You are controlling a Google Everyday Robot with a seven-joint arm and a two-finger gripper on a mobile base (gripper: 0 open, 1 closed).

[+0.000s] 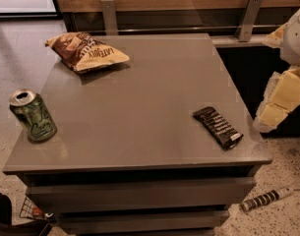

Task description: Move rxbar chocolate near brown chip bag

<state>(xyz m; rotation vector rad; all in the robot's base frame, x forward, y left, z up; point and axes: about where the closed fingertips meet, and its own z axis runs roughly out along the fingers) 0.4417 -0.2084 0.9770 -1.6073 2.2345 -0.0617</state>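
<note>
hand [280, 102] at right — grip unclear, flat rxbar chocolate [218, 127], puffy brown chip bag [85, 51]

A broad open stretch of the grey square table top [154, 97] is left between the slim black wrapped rxbar chocolate [218, 127] at the right front and the puffy brown chip bag [85, 51] at the far left. An upright green can [33, 116] is stood at the left front edge. The cream-padded gripper [280, 100] is held beyond the right edge.
</note>
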